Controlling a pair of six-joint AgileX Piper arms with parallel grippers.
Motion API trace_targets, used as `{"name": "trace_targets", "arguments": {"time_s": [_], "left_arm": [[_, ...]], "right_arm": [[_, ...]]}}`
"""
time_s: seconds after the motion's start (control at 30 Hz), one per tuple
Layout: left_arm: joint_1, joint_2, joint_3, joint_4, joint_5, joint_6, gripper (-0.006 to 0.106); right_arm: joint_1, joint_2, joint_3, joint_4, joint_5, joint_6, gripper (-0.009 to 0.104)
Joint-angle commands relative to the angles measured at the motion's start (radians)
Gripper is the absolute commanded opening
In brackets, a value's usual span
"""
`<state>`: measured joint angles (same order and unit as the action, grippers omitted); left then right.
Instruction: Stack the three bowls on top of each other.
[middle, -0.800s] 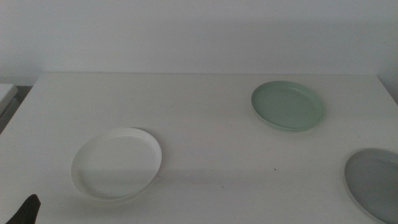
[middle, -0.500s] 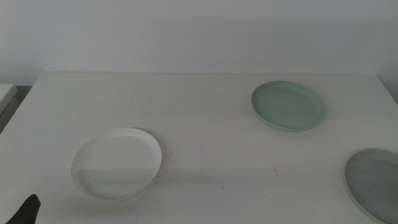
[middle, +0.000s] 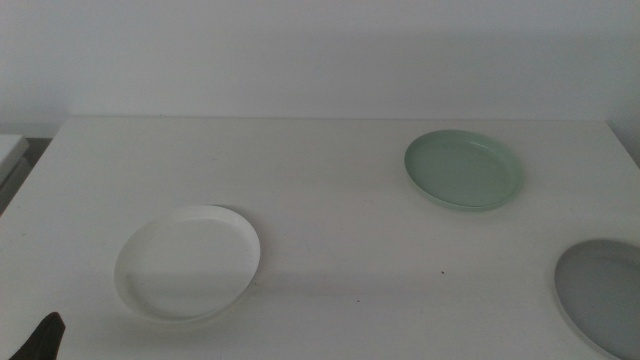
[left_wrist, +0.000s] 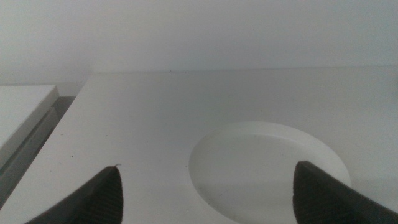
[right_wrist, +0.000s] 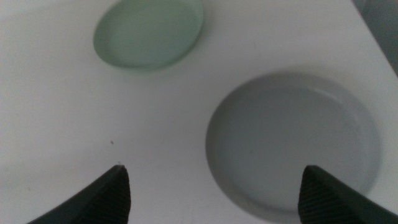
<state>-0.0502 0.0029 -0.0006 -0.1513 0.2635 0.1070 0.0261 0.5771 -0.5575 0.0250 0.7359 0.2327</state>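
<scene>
Three bowls lie apart on the white table (middle: 330, 190). The white bowl (middle: 187, 262) sits at the front left, the mint green bowl (middle: 463, 169) at the back right, and the grey bowl (middle: 603, 294) at the front right, cut by the picture's edge. My left gripper (left_wrist: 208, 186) is open, low near the table's front left corner, with the white bowl (left_wrist: 267, 168) just ahead of its jaws. Only a dark tip (middle: 40, 337) of it shows in the middle view. My right gripper (right_wrist: 214, 186) hangs open above the grey bowl (right_wrist: 295, 149), with the green bowl (right_wrist: 149, 31) farther off.
A pale block (left_wrist: 22, 118) stands beyond the table's left edge. A white wall (middle: 320, 50) rises behind the table's far edge. A small dark speck (middle: 442, 270) marks the tabletop between the bowls.
</scene>
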Motion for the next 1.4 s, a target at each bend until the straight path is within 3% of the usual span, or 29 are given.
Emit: {"name": "trace_targets", "arguments": {"time_s": [0.0, 0.23, 0.5, 0.63, 0.77, 0.87, 1.07, 1.37], "left_arm": [[0.001, -0.003, 0.001, 0.003, -0.015, 0.0, 0.094], [0.001, -0.003, 0.001, 0.003, -0.015, 0.0, 0.094], [0.001, -0.003, 0.001, 0.003, -0.015, 0.0, 0.094], [0.001, -0.003, 0.001, 0.003, -0.015, 0.0, 0.094], [0.001, -0.003, 0.001, 0.003, -0.015, 0.0, 0.094], [0.001, -0.003, 0.001, 0.003, -0.015, 0.0, 0.094], [0.001, -0.003, 0.001, 0.003, -0.015, 0.0, 0.094], [0.001, -0.003, 0.001, 0.003, -0.015, 0.0, 0.094]], "right_arm": [[-0.006, 0.034, -0.031, 0.005, 0.062, -0.012, 0.093], [-0.006, 0.083, -0.04, -0.003, 0.096, 0.003, 0.093], [-0.028, 0.419, -0.228, -0.157, 0.214, 0.078, 0.086], [-0.14, 0.594, -0.32, -0.132, 0.18, 0.017, 0.076], [-0.292, 0.762, -0.414, -0.025, 0.172, -0.134, 0.07], [-0.369, 0.876, -0.463, 0.004, 0.191, -0.21, 0.07], [-0.443, 1.047, -0.472, 0.005, 0.185, -0.251, 0.069], [-0.476, 1.189, -0.472, -0.014, 0.116, -0.251, 0.052]]}}
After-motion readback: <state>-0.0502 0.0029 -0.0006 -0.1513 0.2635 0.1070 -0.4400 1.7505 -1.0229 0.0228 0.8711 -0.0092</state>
